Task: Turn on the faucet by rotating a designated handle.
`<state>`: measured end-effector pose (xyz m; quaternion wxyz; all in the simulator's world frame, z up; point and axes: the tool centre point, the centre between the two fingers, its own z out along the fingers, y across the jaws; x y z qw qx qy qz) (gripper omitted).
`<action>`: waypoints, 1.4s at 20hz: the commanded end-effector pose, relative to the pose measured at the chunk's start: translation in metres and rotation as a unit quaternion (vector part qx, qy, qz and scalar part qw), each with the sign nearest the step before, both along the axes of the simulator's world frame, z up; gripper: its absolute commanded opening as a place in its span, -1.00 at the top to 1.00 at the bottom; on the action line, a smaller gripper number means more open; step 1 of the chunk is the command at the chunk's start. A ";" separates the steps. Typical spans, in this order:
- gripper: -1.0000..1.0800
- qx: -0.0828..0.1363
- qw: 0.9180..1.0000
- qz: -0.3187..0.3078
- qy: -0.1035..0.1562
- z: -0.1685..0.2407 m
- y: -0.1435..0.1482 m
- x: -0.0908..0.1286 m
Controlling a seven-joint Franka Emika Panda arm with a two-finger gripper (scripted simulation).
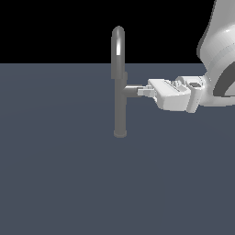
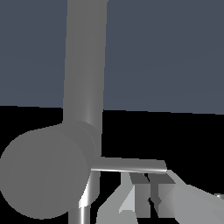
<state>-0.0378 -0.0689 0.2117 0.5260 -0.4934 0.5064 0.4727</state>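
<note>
The faucet (image 1: pixel 119 82) is a tall grey column with an arched top, standing on a small round base. A short side stub (image 1: pixel 131 91) sticks out toward the exterior view's right. My gripper (image 1: pixel 142 92) reaches in level from that side, its fingertips at the stub's end. In the wrist view the stub's round end (image 2: pixel 43 175) looms large, and the handle (image 2: pixel 129 165), a thin grey rod, runs out from it. The gripper (image 2: pixel 148 181) sits right against the rod's free end. Its fingers look shut, with nothing held between them.
The faucet stands on a flat dark blue-grey floor (image 1: pixel 59 183). The white arm (image 1: pixel 220 55) fills the upper part of the exterior view's right.
</note>
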 end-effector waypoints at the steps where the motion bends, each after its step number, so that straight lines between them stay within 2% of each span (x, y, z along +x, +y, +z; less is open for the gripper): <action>1: 1.00 0.001 1.000 -0.002 0.019 -0.027 0.001 -0.008; 2: 1.00 0.001 1.000 0.000 0.001 -0.004 0.000 0.000; 13: 1.00 0.001 1.000 -0.002 0.020 -0.056 0.000 0.007; 14: 1.00 0.003 1.000 0.005 -0.010 -0.020 -0.001 0.014; 28: 1.00 0.001 1.000 -0.002 0.019 -0.073 -0.002 0.034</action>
